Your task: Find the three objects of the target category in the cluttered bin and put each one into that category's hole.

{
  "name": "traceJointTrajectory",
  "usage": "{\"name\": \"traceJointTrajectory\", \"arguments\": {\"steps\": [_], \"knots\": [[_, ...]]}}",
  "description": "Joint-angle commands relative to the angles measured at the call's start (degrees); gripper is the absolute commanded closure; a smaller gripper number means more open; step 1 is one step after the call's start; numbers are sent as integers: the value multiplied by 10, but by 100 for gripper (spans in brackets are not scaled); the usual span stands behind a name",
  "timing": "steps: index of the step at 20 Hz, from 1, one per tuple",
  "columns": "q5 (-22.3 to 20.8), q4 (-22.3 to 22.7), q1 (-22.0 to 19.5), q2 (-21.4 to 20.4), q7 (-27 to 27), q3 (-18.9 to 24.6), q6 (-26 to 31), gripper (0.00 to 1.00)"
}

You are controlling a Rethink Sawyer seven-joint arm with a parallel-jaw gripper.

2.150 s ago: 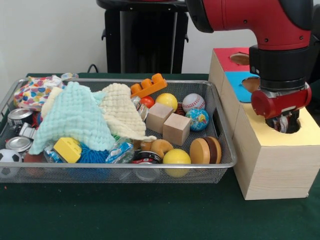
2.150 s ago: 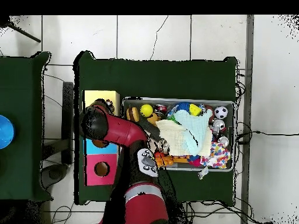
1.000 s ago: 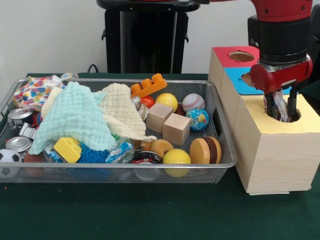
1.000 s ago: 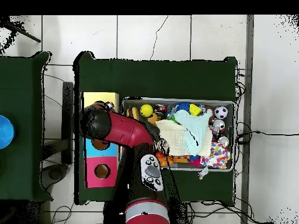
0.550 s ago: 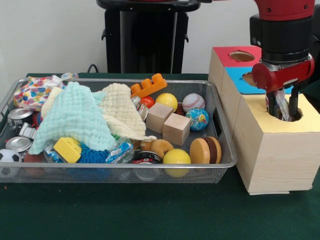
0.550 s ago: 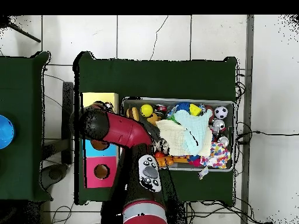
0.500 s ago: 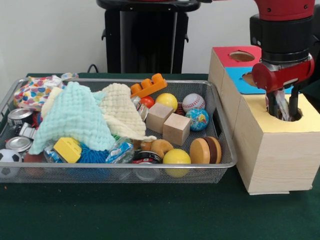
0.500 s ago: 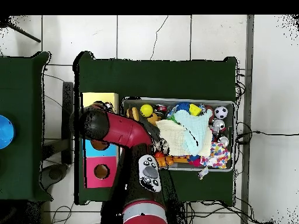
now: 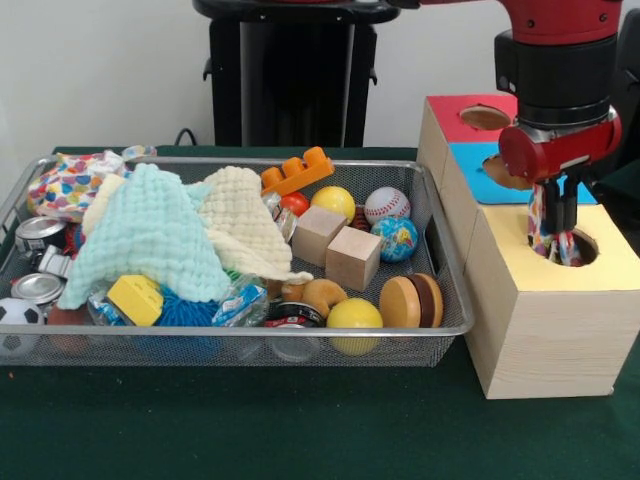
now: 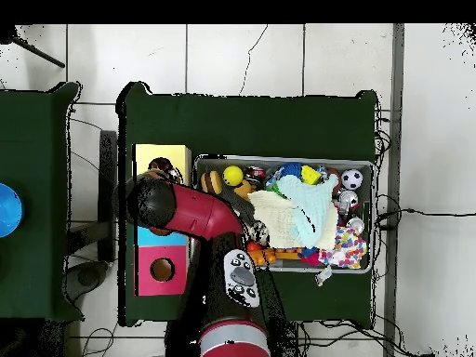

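Note:
My gripper [image 9: 558,222] hangs just above the hole [image 9: 586,248] in the yellow top of the pale wooden box [image 9: 545,320]. Its fingers stand close together on a spotted cloth [image 9: 546,228], which hangs down with its lower end in the hole. A second spotted cloth [image 9: 65,185] lies at the far left corner of the wire mesh bin [image 9: 250,332]; it also shows in the overhead view [image 10: 347,246]. A third spotted cloth is not seen. In the overhead view the arm [image 10: 191,212] covers the gripper and most of the hole.
The blue-topped box [image 9: 480,165] and the red-topped box [image 9: 462,118] stand behind the yellow one. In the bin lie a mint-green cloth [image 9: 145,240], a cream cloth [image 9: 240,225], wooden cubes [image 9: 352,258], balls, cans and an orange brick [image 9: 298,170].
The gripper has risen a little out of the hole and its fingers have come closer together; the spotted cloth now hangs from it, partly above the yellow top. The bin's contents have not moved.

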Motion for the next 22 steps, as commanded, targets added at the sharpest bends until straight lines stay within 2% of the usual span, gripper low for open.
{"name": "traceJointTrajectory", "arguments": {"steps": [1, 6, 9, 13, 14, 17, 22], "knots": [[-11, 57, -13, 6, 129, 26, 21, 100], [-14, 34, 5, 21, 140, -1, 37, 100], [-13, 28, 6, 25, 140, -2, 38, 100], [-9, 49, -22, 21, 135, 44, -25, 100], [-9, 53, -29, 21, 133, 55, -42, 0], [-16, 13, 7, 44, 139, -2, 12, 0], [-20, -2, 14, 72, 133, -6, -9, 0]]}}
